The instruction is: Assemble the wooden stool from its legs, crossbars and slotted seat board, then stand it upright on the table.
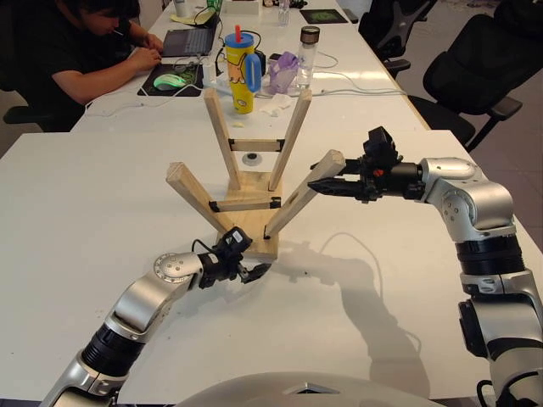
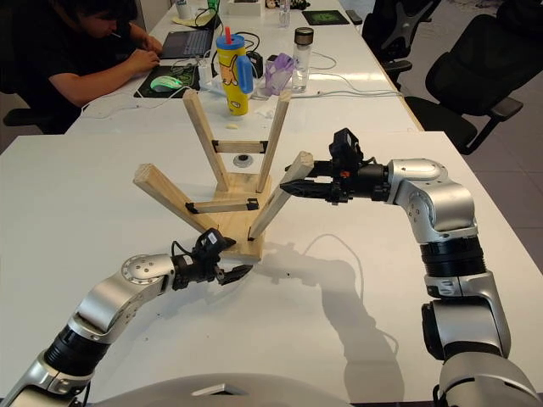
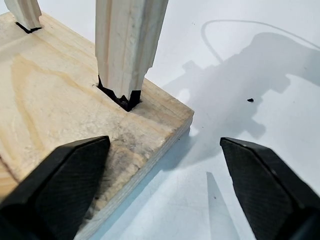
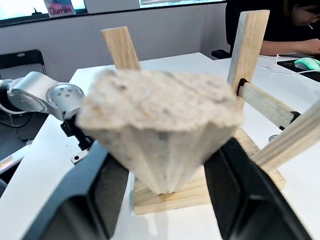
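The wooden stool (image 1: 248,203) is lying inverted in the middle of the white table (image 1: 85,246), with its slotted seat board (image 1: 251,227) flat on the surface and four legs splaying upward. Two crossbars are showing, one between the far legs (image 1: 254,145) and one lower, running across from the near-left leg (image 1: 244,204). The right gripper (image 1: 329,175) is clamping the free end of the near-right leg (image 1: 299,200), a finger on either side of the end grain. The left gripper (image 1: 253,270) is hovering low at the near-right corner of the seat board with its jaws spread, one finger over the wood and the other over the table, gripping nothing. The assembly is judged stiff and fairly light, but top-heavy once turned. The bare pine is offering fair friction, yet the push-fit joints (image 3: 122,97) are likely to loosen if a single leg is used as a lever. A hold on the seat board edge together with a leg low down, near its slot, is judged safer for righting it. How deep each leg is seated cannot be made out, since the dark slot openings are hiding the tenons. Whether crossbars are fitted on the remaining sides cannot be told.
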